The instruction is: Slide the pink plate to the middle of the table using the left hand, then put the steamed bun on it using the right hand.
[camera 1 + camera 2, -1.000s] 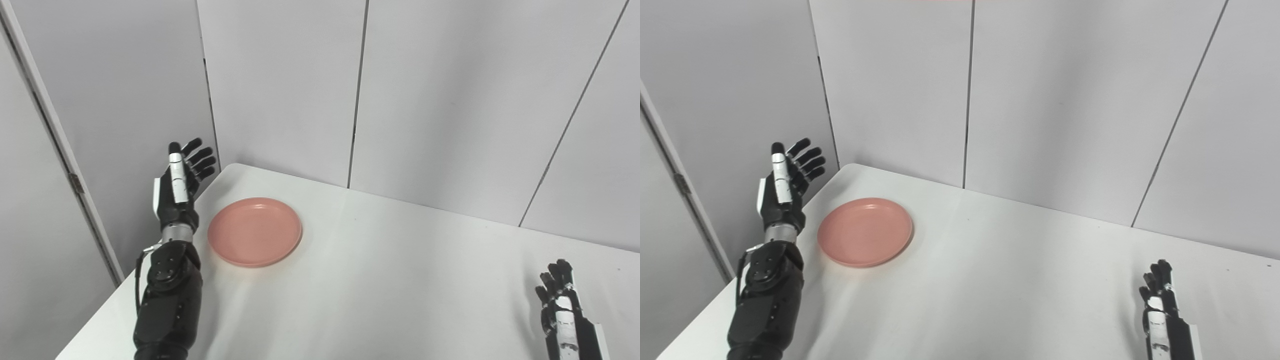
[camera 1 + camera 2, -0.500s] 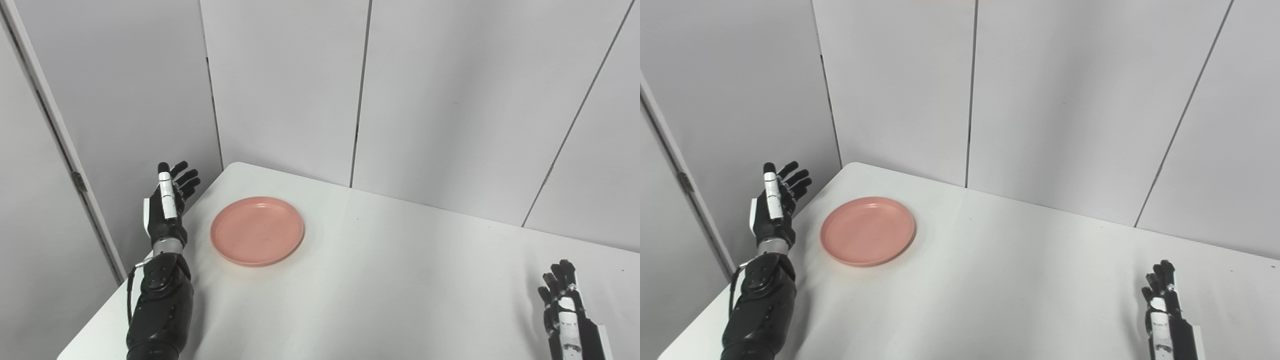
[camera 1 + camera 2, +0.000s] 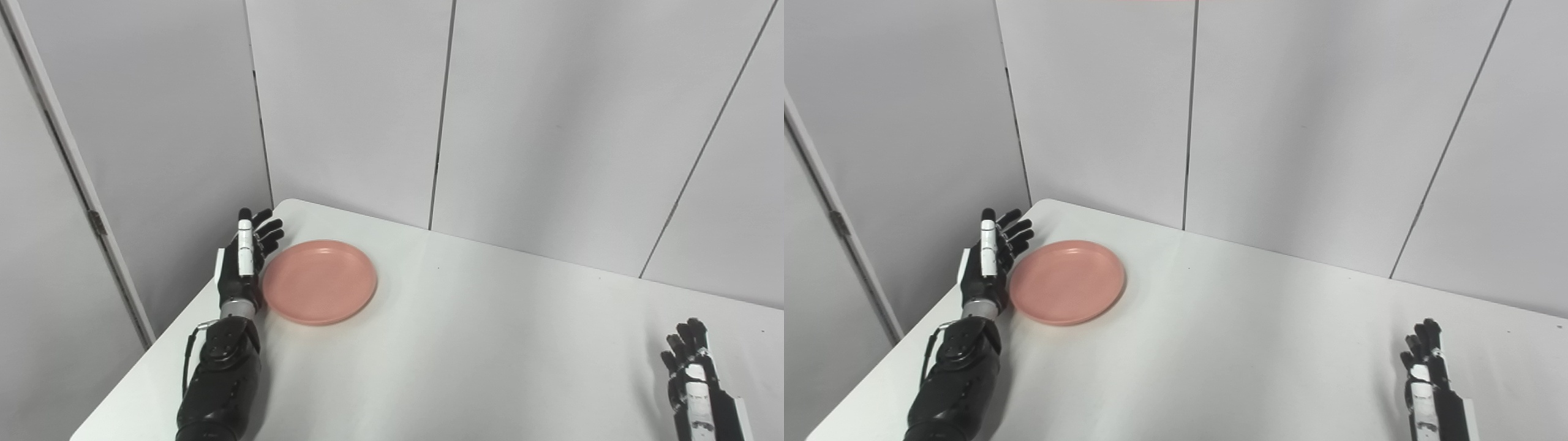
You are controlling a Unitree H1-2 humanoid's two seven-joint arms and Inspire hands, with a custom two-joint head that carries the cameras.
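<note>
Step one in hand: left hand (image 3: 244, 266), fingers spread and holding nothing, stands edge-on against the pink plate (image 3: 320, 281) rim on the tabletop (image 3: 465, 355). Next move, by judgement: a steady sideways push toward centre. Right hand (image 3: 691, 367) waits, fingers loosely apart; no bun in view.

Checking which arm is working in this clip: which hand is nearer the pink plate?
Left. The left hand stands open, edge-on against the pink plate's left rim, though contact can't be confirmed. The right hand is far across the table, near its right front, also open.

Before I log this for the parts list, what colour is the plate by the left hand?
The plate is plain salmon pink, clearest in the left eye view.
</note>
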